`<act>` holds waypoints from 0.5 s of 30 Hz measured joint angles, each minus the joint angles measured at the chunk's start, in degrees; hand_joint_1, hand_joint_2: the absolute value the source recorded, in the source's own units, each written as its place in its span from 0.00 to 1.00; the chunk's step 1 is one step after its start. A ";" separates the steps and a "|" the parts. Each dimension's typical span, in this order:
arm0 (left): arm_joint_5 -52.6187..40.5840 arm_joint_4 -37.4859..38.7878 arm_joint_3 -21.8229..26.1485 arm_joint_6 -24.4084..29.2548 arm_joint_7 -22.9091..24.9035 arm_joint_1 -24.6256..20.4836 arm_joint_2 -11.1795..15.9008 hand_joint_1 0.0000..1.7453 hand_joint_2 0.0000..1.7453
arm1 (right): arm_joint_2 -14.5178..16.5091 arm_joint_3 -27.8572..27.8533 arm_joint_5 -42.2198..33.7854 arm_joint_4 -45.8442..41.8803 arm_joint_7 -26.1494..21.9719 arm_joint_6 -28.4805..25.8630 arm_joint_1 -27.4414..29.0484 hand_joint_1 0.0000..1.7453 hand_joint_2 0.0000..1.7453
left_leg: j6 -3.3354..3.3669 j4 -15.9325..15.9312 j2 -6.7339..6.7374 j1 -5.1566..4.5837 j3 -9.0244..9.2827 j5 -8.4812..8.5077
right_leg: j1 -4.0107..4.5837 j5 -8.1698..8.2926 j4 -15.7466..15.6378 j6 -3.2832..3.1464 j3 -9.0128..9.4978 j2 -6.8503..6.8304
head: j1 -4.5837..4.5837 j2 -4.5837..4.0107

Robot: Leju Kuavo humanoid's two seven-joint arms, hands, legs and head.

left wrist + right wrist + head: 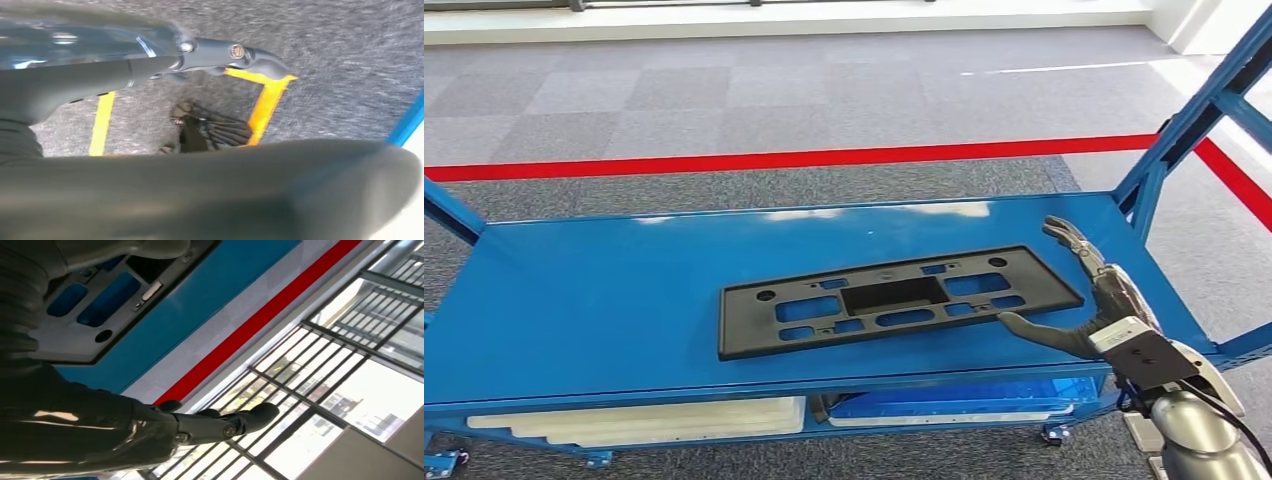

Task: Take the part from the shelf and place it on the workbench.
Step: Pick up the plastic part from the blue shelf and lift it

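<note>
Part [894, 298], a flat black plastic plate with several cut-out slots and a rectangular opening in the middle, lies flat on the blue top deck of the shelf cart [604, 290], somewhat right of the deck's centre. Its right end is the end nearest the robot's right hand [1092, 300].

That hand sits at the plate's right end with its fingers [1069, 238] stretched out and spread, reaching past the far right corner, while the thumb [1034, 330] lies at the near right edge, touching or just short of it. Nothing is clamped between thumb and fingers, so the hand is wide apart and holds nothing. The right wrist view agrees: the plate's corner sits just beside the thumb, and the dark fingers point out beyond it toward the red floor line [804, 158] and the windows.

The left hand [235, 52] hangs over grey carpet with yellow floor tape [265, 102], fingers extended, nothing in it.

By my reading the task is at its start: the reach is made, but the grasp, the lift and the carry to the workbench are all left. No workbench can be made out.
</note>
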 joint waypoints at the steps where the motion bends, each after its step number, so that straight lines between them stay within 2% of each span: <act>1: 0.00 0.00 0.00 0.00 -0.02 0.02 -0.01 0.00 0.00 | -0.08 0.03 0.00 -0.01 -0.01 0.07 0.07 0.00 0.50 | 0.01 -0.13 0.00 -0.02 0.06 0.04 | 0.05 -0.12 0.09 -0.38 -0.03 0.00 | -0.05 0.00; 3: -0.03 0.01 0.00 0.00 -0.01 0.00 -0.04 0.00 0.00 | -0.40 0.13 0.12 -0.02 -0.02 0.34 0.16 0.00 0.00 | -0.08 -0.33 0.00 0.08 0.23 0.10 | 0.18 -0.12 0.10 -0.39 0.00 0.04 | -0.08 0.00; 10: -0.44 0.04 -0.16 0.00 0.15 -0.01 -0.08 0.00 0.00 | -4.07 2.53 1.97 1.10 0.15 1.70 0.37 0.00 0.00 | -0.42 -0.56 0.00 0.20 0.33 0.09 | 0.41 -0.32 0.15 -0.68 0.06 0.00 | -0.08 0.00; 14: -0.70 0.07 -0.54 0.02 0.28 -0.01 -0.10 0.00 0.00 | -5.93 4.32 2.18 2.06 0.28 2.33 0.55 0.00 1.00 | -0.54 -0.56 0.00 0.19 0.32 0.01 | 0.39 -0.33 0.14 -0.69 0.09 0.01 | -0.08 0.00; 15: -0.86 0.07 -0.64 0.08 0.40 -0.01 -0.10 0.00 0.00 | -6.28 4.66 2.15 2.24 0.46 2.82 0.54 0.00 1.00 | -0.58 -0.56 0.00 0.19 0.32 -0.01 | 0.39 -0.33 0.12 -0.69 0.11 0.01 | -0.08 0.00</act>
